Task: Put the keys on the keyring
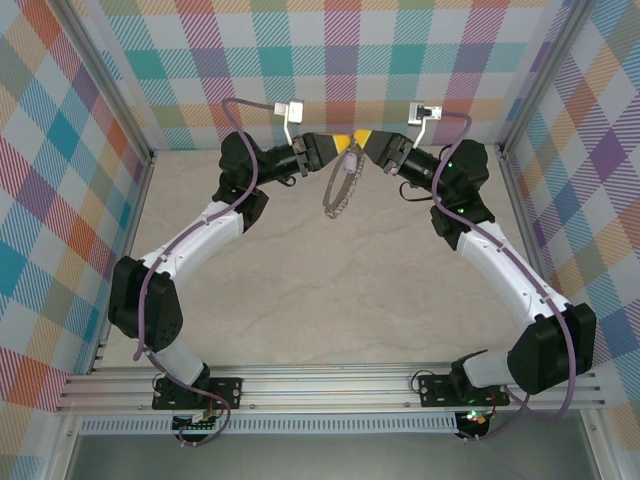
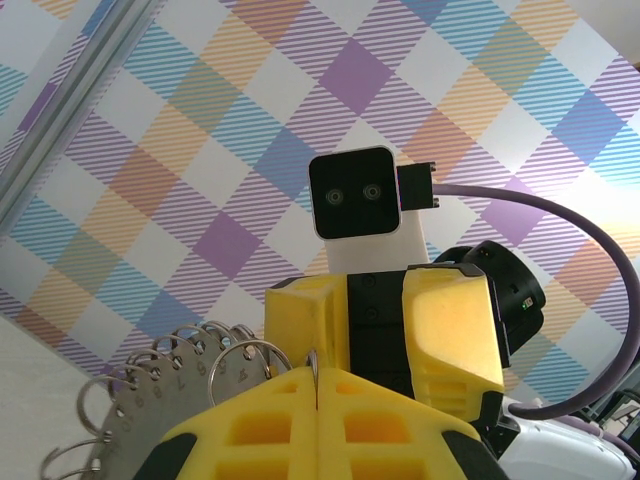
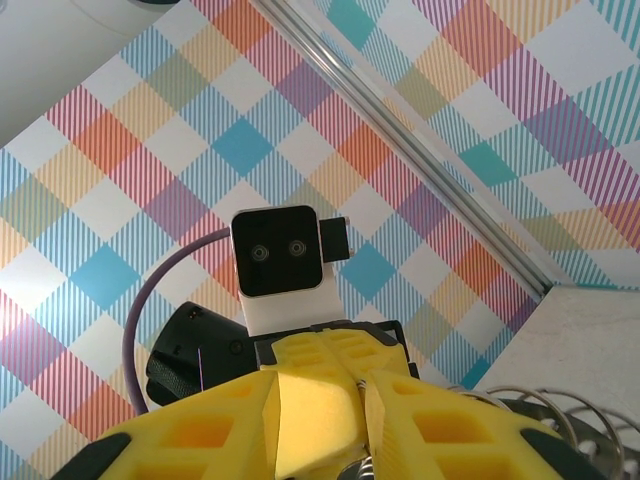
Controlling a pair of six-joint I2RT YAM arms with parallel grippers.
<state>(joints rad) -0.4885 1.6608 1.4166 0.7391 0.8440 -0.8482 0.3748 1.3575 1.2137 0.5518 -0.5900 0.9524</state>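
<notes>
Both arms reach up to the back wall, and their yellow tips meet over the table. My left gripper [image 1: 345,144] [image 2: 317,378] is shut on a thin wire of the keyring [image 1: 338,196] [image 2: 170,388]. The keyring is a grey loop strung with small rings and numbered tabs, and it hangs below the tips. My right gripper [image 1: 363,138] [image 3: 360,412] faces the left one tip to tip. Its jaws stand a narrow gap apart, with a bit of metal low in the gap. More ring loops [image 3: 560,410] lie to its right. No keys are in sight.
The plaid back wall [image 1: 330,60] is close behind both grippers. Metal frame posts [image 1: 135,150] run up the corners. The marbled tabletop [image 1: 330,290] lies below the hanging loop. A purple cable [image 2: 560,215] arcs off the right wrist.
</notes>
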